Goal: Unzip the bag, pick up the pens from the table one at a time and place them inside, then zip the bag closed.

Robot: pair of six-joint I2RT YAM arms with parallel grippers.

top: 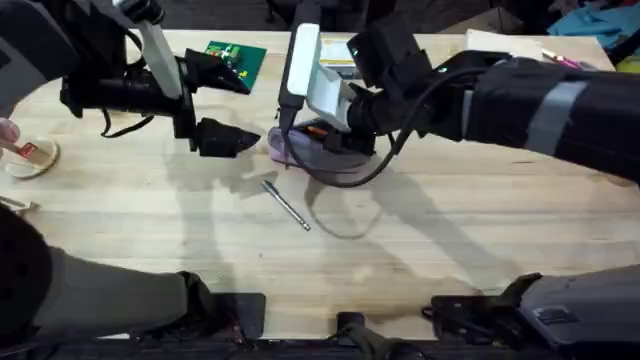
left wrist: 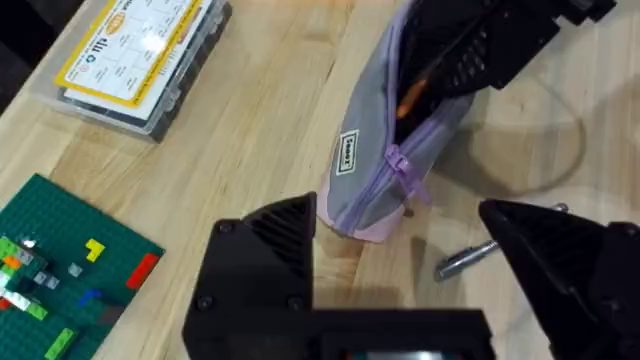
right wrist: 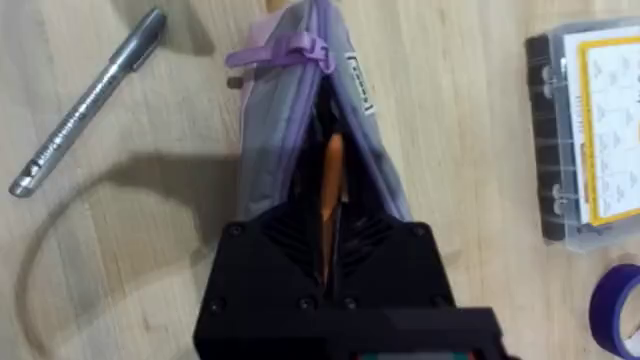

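Note:
The bag (top: 335, 158) lies mid-table with its zipper open; its grey side and lavender zipper pull show in the left wrist view (left wrist: 375, 160) and the right wrist view (right wrist: 290, 120). My right gripper (top: 320, 130) sits at the bag's mouth, shut on the orange pen (right wrist: 331, 185), whose front end is down inside the opening (left wrist: 410, 96). The silver pen (top: 287, 205) lies on the table (top: 450, 230) just in front of the bag (right wrist: 85, 105). My left gripper (top: 228, 138) hovers open by the bag's left end (left wrist: 398, 215), holding nothing.
A clear plastic box with a yellow label (left wrist: 140, 55) and a green brick plate (top: 235, 55) lie behind the bag. A purple tape roll (right wrist: 620, 300) sits near the box. A small dish (top: 30, 155) is at the left edge.

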